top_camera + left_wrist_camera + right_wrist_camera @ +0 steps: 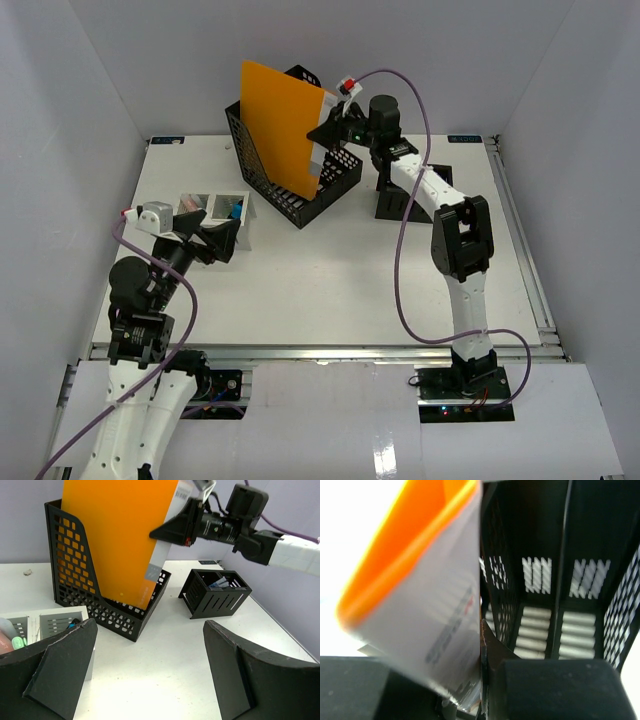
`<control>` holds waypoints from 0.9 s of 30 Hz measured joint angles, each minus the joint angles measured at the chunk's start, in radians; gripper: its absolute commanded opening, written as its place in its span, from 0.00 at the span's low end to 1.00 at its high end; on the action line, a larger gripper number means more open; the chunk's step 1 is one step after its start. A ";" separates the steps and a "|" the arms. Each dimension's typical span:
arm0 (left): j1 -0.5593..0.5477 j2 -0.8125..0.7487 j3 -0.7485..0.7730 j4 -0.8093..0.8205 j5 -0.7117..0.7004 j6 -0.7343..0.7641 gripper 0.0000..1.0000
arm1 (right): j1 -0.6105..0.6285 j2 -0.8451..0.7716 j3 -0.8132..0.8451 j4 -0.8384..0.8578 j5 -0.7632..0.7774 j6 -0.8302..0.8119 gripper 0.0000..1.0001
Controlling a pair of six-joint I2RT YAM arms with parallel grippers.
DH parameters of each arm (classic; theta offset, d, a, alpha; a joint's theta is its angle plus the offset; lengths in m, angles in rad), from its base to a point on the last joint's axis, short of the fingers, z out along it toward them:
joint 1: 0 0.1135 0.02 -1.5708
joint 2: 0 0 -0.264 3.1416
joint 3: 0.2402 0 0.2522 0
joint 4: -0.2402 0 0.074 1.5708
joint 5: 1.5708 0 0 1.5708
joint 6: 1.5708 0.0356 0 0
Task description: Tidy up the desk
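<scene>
An orange folder (285,125) with a grey-white spine (162,555) stands tilted in the black mesh file rack (300,205) at the back of the white desk (330,285). My right gripper (332,128) is shut on the folder's upper right edge, above the rack. In the right wrist view the folder (420,595) is pinched between the dark fingers (510,665), with the rack's slotted wall (540,580) behind. My left gripper (215,240) hovers high above the desk's left side, open, with nothing but bare desk between its fingers (235,670).
A small grey organizer tray (215,207) holding small items sits just beyond the left gripper. A small black slotted box (215,595) stands right of the rack, partly hidden by the right arm in the top view. White walls enclose the desk.
</scene>
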 measured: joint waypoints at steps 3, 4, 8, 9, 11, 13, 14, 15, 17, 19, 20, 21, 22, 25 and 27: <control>0.000 -0.006 -0.005 -0.001 0.000 0.000 0.98 | 0.008 -0.005 -0.083 0.018 0.018 -0.019 0.26; 0.000 -0.008 -0.006 -0.001 0.000 -0.001 0.98 | 0.012 -0.006 -0.107 0.028 0.024 -0.028 0.33; 0.000 -0.017 -0.014 0.000 -0.001 -0.004 0.98 | 0.023 -0.043 -0.194 0.052 0.039 -0.077 0.65; 0.000 -0.019 -0.019 0.000 -0.002 -0.007 0.98 | 0.026 -0.065 -0.219 0.052 0.042 -0.094 0.73; 0.000 -0.021 -0.032 -0.002 -0.003 -0.015 0.98 | 0.031 -0.117 -0.265 0.048 0.044 -0.139 0.86; 0.000 -0.020 -0.045 -0.009 -0.003 -0.025 0.98 | 0.035 -0.177 -0.298 0.041 0.047 -0.179 0.90; 0.000 -0.017 -0.050 -0.014 -0.003 -0.030 0.98 | 0.036 -0.204 -0.302 0.036 0.048 -0.197 0.90; 0.000 -0.014 -0.055 -0.019 -0.003 -0.035 0.98 | 0.037 -0.231 -0.305 0.031 0.049 -0.216 0.90; 0.000 -0.005 -0.060 -0.030 -0.001 -0.049 0.98 | 0.040 -0.288 -0.317 0.020 0.057 -0.253 0.90; 0.000 0.006 -0.061 -0.043 0.001 -0.065 0.98 | 0.041 -0.357 -0.347 -0.008 0.068 -0.286 0.90; 0.000 0.010 -0.061 -0.050 0.001 -0.072 0.98 | 0.042 -0.395 -0.366 -0.023 0.074 -0.301 0.90; 0.000 0.013 -0.061 -0.058 0.001 -0.079 0.98 | 0.042 -0.433 -0.388 -0.029 0.083 -0.317 0.90; 0.000 0.016 -0.061 -0.067 0.000 -0.087 0.98 | 0.042 -0.482 -0.424 -0.044 0.089 -0.333 0.90; 0.000 0.023 -0.057 -0.107 -0.002 -0.108 0.98 | 0.034 -0.629 -0.542 -0.078 0.092 -0.359 0.90; 0.000 0.030 -0.049 -0.136 -0.005 -0.120 0.98 | 0.022 -0.739 -0.641 -0.099 0.089 -0.370 0.90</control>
